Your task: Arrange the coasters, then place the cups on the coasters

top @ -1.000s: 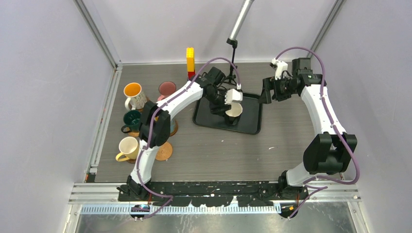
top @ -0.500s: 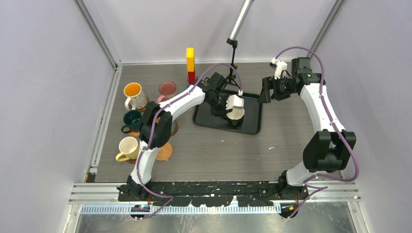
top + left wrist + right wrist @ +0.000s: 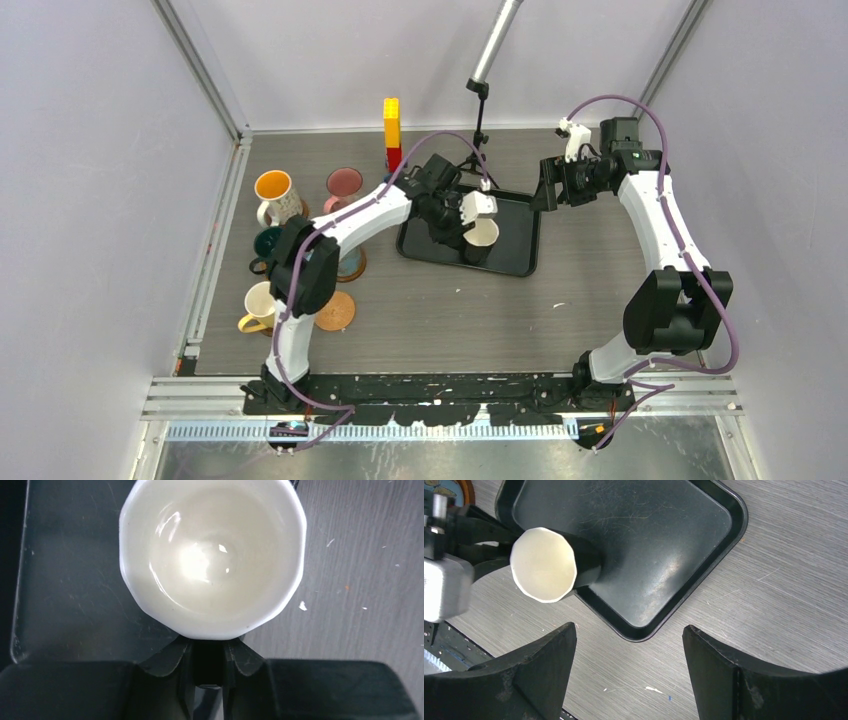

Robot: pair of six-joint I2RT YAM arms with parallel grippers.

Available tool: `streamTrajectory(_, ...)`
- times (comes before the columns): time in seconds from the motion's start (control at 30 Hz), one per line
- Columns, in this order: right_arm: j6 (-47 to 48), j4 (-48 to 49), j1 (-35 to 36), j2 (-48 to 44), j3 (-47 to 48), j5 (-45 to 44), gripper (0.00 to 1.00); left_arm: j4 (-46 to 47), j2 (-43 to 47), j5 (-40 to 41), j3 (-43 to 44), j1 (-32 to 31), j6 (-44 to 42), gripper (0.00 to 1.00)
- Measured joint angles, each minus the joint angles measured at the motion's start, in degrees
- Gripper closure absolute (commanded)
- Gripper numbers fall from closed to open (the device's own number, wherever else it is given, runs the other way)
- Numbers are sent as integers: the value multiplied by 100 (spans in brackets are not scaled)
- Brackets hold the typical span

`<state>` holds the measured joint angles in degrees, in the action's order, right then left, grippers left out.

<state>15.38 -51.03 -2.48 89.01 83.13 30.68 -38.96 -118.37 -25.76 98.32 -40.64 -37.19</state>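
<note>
A cup with a white inside and a dark outer wall is over the black tray. My left gripper is shut on it. In the left wrist view the fingers pinch a dark piece just under the cup's rim. My right gripper stands open over bare table by the tray's corner, nothing between its fingers. At the left stand an orange-lined patterned cup, a pink cup, a dark teal cup and a cream-yellow cup. A brown coaster lies bare.
A yellow-red-blue toy brick tower stands at the back, behind the left arm. A thin black stand rises behind the tray. The left arm's forearm crosses above the cups' area and hides a coaster's edge.
My left gripper has closed on the cup at the tray. The left arm's elbow has swung left, uncovering more of the bare brown coaster. The right arm has not moved.
</note>
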Motion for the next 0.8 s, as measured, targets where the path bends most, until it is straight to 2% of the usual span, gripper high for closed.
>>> streamTrajectory(0.27,-74,0,0,0,0,37,18,426,1460,160,-1276,203,988,100)
streamTrajectory(0.53,-127,0,0,-2,-11,57,18,581,3565,92,-2911,627,1447,100)
streamTrajectory(0.67,-225,2,0,-13,-85,63,18,232,4518,-72,-3488,1121,1405,100)
streamTrajectory(0.8,-291,0,0,-28,-170,70,18,-446,5281,-225,-3928,1801,1014,100)
